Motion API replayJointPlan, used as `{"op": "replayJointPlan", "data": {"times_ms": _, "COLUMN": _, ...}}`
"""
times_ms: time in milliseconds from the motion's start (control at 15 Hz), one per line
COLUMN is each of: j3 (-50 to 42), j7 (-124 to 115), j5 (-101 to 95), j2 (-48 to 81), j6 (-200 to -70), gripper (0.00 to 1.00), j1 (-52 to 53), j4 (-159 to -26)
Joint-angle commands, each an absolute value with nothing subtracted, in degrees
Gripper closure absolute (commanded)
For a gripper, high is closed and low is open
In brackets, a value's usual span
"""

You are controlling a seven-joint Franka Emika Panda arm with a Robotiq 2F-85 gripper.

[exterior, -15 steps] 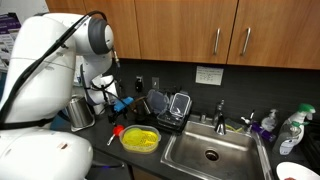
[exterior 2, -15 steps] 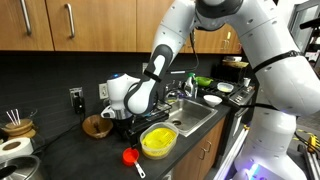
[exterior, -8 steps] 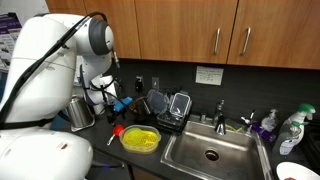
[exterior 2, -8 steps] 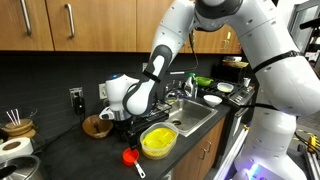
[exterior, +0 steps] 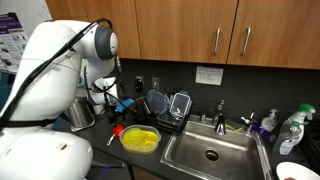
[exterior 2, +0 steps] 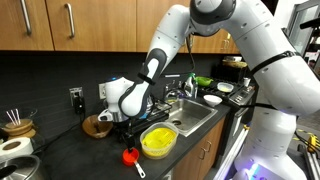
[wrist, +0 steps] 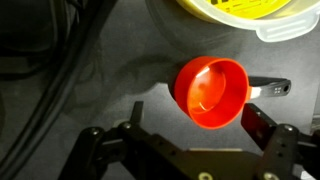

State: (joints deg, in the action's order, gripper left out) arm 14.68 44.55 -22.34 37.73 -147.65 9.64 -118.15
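Note:
In the wrist view a red measuring cup (wrist: 210,92) lies on the dark counter, opening up, with its dark handle (wrist: 268,88) pointing right. My gripper (wrist: 195,125) is open above it, and its two black fingers (wrist: 135,115) straddle the cup's lower part without touching it. A yellow bowl (wrist: 250,10) lies just beyond the cup. In both exterior views the gripper (exterior: 115,108) (exterior 2: 122,122) hovers above the counter over the red cup (exterior: 117,130) (exterior 2: 130,156), beside the yellow bowl (exterior: 140,139) (exterior 2: 158,141).
A steel sink (exterior: 210,153) with a faucet (exterior: 221,113) lies beyond the bowl. A dish rack (exterior: 170,105) stands behind it, and a metal kettle (exterior: 80,112) is near the arm. A wooden bowl (exterior 2: 97,126) and black cables (wrist: 50,60) are close by. Bottles (exterior: 290,130) stand past the sink.
The arm's upper links have shifted slightly and the wrist has sunk a little toward the counter. The red cup and yellow bowl have not moved.

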Motion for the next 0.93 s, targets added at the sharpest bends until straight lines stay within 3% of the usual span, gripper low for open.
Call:
{"op": "replayJointPlan", "data": {"times_ms": 0, "j3": 15.7, "j7": 47.0, "j5": -20.5, "j2": 39.4, "j6": -147.0, "gripper": 0.00, "j1": 8.7, "j4": -116.4}}
{"op": "replayJointPlan", "data": {"times_ms": 867, "j3": 15.9, "j7": 46.9, "j5": -20.5, "j2": 40.0, "j6": -147.5, "gripper": 0.00, "j1": 9.0, "j4": -117.0}}
